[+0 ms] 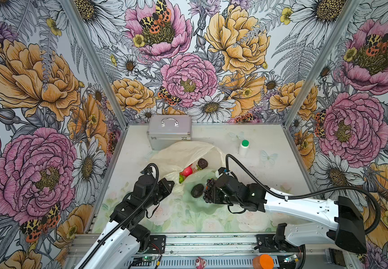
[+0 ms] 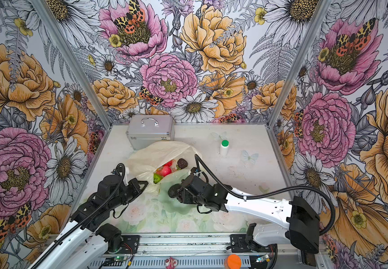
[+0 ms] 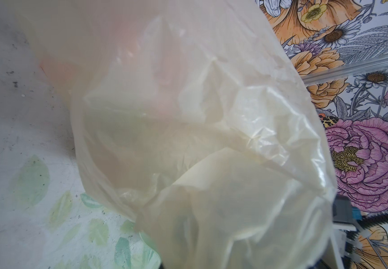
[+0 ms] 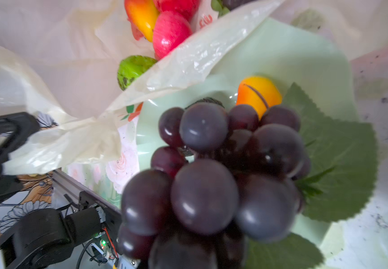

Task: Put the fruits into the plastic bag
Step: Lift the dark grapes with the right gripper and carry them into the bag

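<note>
Over the pale green bowl [image 1: 202,208], the right gripper [image 1: 209,190] is clenched on a dark purple grape bunch [image 4: 211,174] (its fingers are hidden behind the grapes in the right wrist view). Whether the bunch hangs clear of the bowl cannot be told. A green leaf [image 4: 339,151] spreads across the bowl beneath the bunch.

Two fruits lie inside the bowl. A dark brown avocado [image 1: 197,190] sits just beside the grapes, and an orange-yellow mango [image 4: 258,93] shows past them.

The plastic bag [image 1: 183,153] lies on the table [image 1: 269,167] against the bowl's far rim. Its mouth gapes toward the bowl and one flap is draped over that rim. The left gripper [image 1: 171,184], just off the bowl's rim on the left arm's side, is pinched tight on the bag's edge and holds it raised.

Inside the bag's mouth, just beyond the bowl, sit a red-pink apple [image 1: 187,171], a bumpy green ball [image 1: 181,178], a second mango [image 4: 141,16] and a dark brown fruit [image 1: 202,163].

A silver case [image 1: 168,132] stands well beyond the bowl, behind the bag. A white bottle [image 1: 243,148] with a green cap stands upright, well apart from the bowl on the right arm's side.
</note>
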### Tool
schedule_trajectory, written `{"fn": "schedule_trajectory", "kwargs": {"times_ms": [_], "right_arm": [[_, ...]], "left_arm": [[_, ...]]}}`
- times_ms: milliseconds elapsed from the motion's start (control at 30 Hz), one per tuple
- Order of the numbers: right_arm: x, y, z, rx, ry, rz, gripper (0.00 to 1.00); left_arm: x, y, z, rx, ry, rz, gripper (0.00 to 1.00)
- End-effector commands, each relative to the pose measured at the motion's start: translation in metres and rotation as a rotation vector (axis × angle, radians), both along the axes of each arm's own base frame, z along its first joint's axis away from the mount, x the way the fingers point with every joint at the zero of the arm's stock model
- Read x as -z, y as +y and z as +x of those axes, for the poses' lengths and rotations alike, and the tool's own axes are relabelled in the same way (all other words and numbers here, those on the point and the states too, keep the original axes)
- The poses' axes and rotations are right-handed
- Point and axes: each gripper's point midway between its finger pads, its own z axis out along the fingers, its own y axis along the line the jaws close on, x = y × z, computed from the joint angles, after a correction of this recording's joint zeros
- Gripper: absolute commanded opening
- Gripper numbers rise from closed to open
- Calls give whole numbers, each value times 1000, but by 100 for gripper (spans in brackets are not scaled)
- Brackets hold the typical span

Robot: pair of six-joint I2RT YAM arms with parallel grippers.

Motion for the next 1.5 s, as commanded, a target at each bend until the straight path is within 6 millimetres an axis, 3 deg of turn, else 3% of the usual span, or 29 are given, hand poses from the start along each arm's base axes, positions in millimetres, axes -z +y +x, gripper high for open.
{"fn": "schedule_trajectory", "kwargs": {"times_ms": [0,167,333,533,867,1300,1333,1467], "right_arm": [[-36,-1,11,11,-89,96,30],[-70,1,18,11,-111,180,30],[-98,20,31,-40,-131,221,31],[-122,37,59,-66,-162,245,31],[-106,71,107,-89,-174,315,31],[-53,99,139,-68,-81,397,32],[-50,94,151,-48,-78,393,32],[-34,96,162,-37,-41,382,33]], "left_arm": [[-19,-5,3,41,-50,-6,0],[-28,-9,6,65,-67,-3,0],[-36,-10,7,68,-81,-9,0],[-42,-10,9,54,-85,-20,0],[-56,-26,24,31,-23,-192,0],[-79,-38,41,30,14,-267,0],[-79,-38,41,31,15,-268,0],[-80,-39,42,34,15,-272,0]]}}
